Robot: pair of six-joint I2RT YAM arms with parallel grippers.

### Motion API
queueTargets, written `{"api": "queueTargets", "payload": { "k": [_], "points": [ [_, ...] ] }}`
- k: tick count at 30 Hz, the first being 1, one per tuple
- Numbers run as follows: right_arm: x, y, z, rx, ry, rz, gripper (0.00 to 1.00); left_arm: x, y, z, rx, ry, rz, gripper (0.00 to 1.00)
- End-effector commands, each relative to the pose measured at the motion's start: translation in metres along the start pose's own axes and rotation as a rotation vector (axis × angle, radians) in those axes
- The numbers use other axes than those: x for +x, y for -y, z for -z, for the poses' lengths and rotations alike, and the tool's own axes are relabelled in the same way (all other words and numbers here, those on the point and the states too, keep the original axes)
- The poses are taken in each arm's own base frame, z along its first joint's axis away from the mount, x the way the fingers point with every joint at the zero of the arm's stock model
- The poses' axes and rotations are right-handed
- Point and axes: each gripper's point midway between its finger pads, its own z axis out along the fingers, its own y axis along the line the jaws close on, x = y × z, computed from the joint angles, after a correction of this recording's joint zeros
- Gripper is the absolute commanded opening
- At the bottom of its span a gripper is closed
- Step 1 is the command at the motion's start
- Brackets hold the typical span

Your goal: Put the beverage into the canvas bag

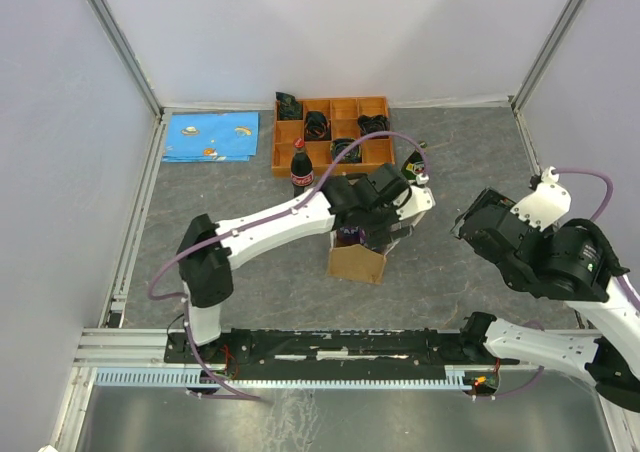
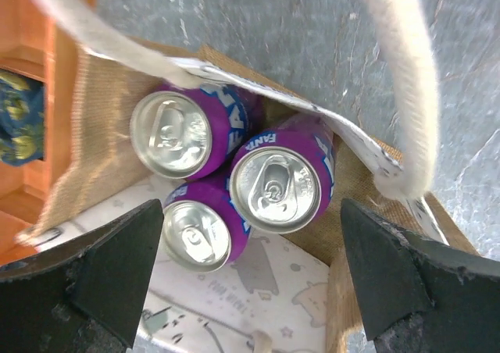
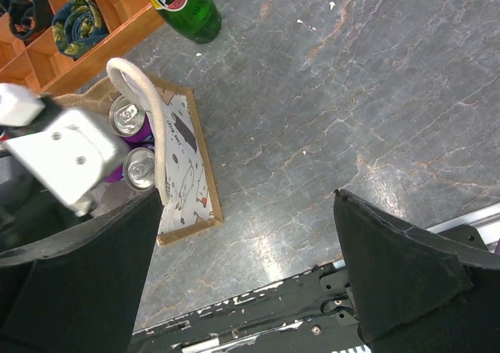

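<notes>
Behind canvas bag [image 1: 357, 262]: cola bottle [image 1: 301, 167], tray [image 1: 345, 100]

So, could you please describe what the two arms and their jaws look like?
Both match: the left arm and right arm have white box-shaped links between bulky black joint housings, with a lilac cable looping alongside each. The jaws are matte black, wedge-shaped, slightly scuffed.

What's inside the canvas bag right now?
Three purple cans stand upright in the canvas bag, silver tops up, packed close together. Pale printed lining shows beside them; the bag floor under them is covered.
</notes>
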Motion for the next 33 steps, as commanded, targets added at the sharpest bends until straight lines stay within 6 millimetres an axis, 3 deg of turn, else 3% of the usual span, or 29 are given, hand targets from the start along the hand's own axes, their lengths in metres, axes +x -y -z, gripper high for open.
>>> {"api": "queueTargets", "payload": {
  "k": [1, 7, 9, 11, 15, 17, 21, 25, 30, 33],
  "points": [
    [-0.002, 0.021, 0.002, 0.064, 0.006, 0.07, 0.99, -0.058, -0.022, 0.073, -0.054, 0.264, 0.06, 0.99],
    [-0.002, 0.016, 0.001, 0.061, 0.004, 0.08, 0.99, -0.058, -0.036, 0.098, -0.105, 0.31, 0.083, 0.99],
    [-0.002, 0.015, 0.001, 0.06, 0.002, 0.085, 0.99, -0.06, -0.068, 0.114, -0.159, 0.349, 0.186, 0.99],
    [-0.003, 0.014, 0.002, 0.059, 0.002, 0.085, 0.99, -0.06, -0.118, 0.138, -0.206, 0.396, 0.333, 0.99],
    [-0.001, 0.011, 0.0, 0.052, -0.001, 0.09, 0.99, -0.025, -0.205, 0.152, -0.258, 0.321, 0.526, 0.99],
    [0.001, 0.007, -0.002, 0.046, -0.005, 0.101, 0.99, -0.002, -0.225, 0.154, -0.261, 0.272, 0.581, 0.99],
    [0.005, -0.003, -0.005, 0.041, -0.016, 0.128, 0.99, 0.037, -0.227, 0.14, -0.231, 0.153, 0.652, 1.0],
    [0.01, -0.006, -0.007, 0.04, -0.032, 0.132, 0.99, 0.067, -0.211, 0.129, -0.182, 0.065, 0.724, 0.98],
    [0.014, -0.006, -0.008, 0.03, -0.043, 0.114, 0.99, 0.083, -0.193, 0.123, -0.117, 0.005, 0.747, 0.96],
    [0.015, -0.008, -0.009, 0.03, -0.045, 0.121, 0.99, 0.09, -0.193, 0.118, -0.116, -0.026, 0.746, 0.94]
  ]
}}
